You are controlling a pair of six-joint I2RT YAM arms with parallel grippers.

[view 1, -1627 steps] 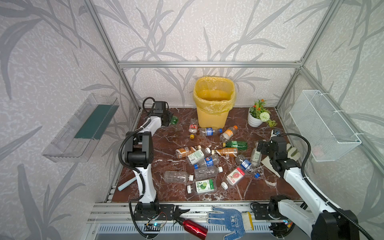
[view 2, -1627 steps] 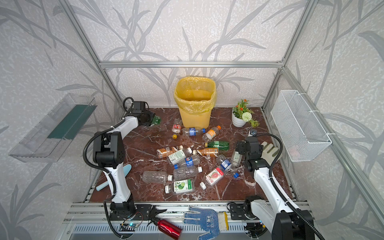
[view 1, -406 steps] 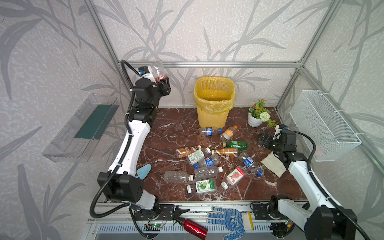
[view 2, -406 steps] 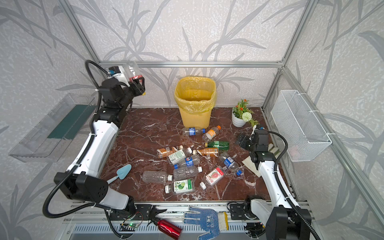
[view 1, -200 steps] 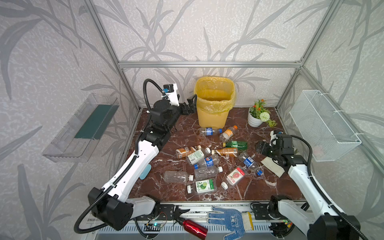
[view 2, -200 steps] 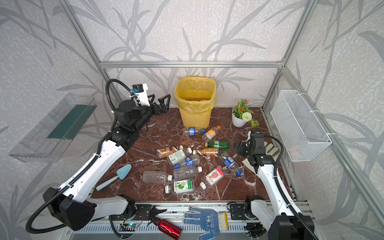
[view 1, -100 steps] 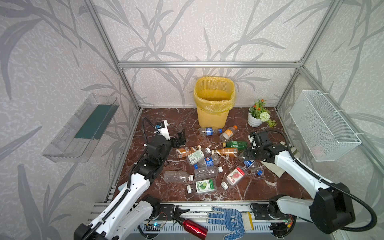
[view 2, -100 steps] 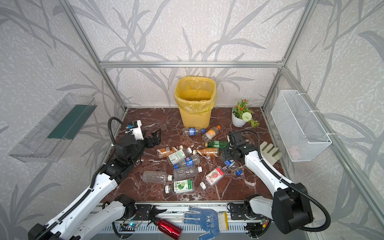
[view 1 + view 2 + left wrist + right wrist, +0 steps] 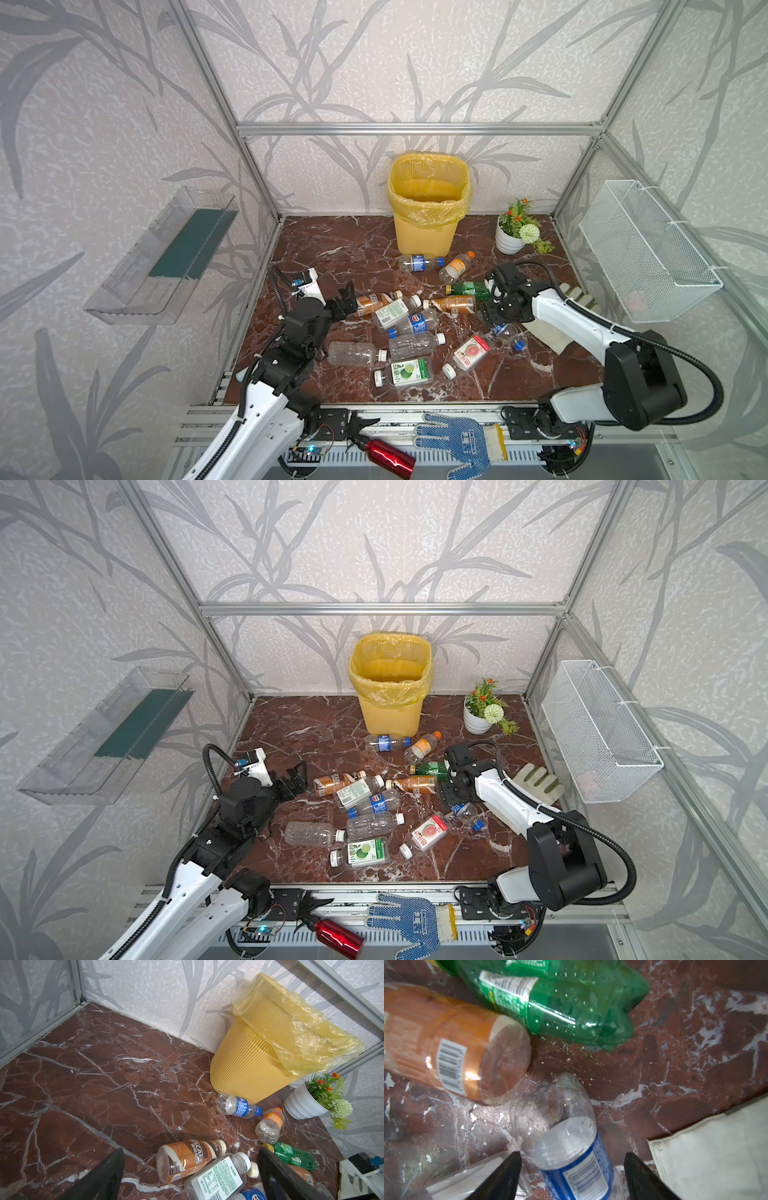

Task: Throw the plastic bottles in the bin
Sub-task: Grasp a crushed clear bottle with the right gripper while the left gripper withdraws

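Several plastic bottles lie scattered on the red marble floor [image 9: 332,249] in front of the yellow bin [image 9: 428,224] [image 9: 390,704]. My left gripper [image 9: 347,301] [image 9: 190,1169] is open, low over the floor, at the base of a brown coffee bottle [image 9: 374,301] [image 9: 187,1159], with a white-labelled clear bottle [image 9: 218,1176] also between its fingers. My right gripper [image 9: 492,318] [image 9: 573,1167] straddles a clear blue-labelled bottle [image 9: 571,1147] [image 9: 467,812], open, with a gap on each side. A green bottle [image 9: 560,1001] and an orange-labelled bottle [image 9: 446,1043] lie just beyond it.
A potted plant [image 9: 517,232] stands right of the bin. A white glove [image 9: 552,332] lies under the right arm. A wire basket [image 9: 648,257] hangs on the right wall and a clear tray [image 9: 162,257] on the left. A red metal bottle [image 9: 388,453] and a blue glove [image 9: 461,440] lie on the front rail.
The left arm has dropped from beside the bin down to the floor by the brown bottle. The right gripper has moved left over the blue-labelled bottle, its jaws narrowing.
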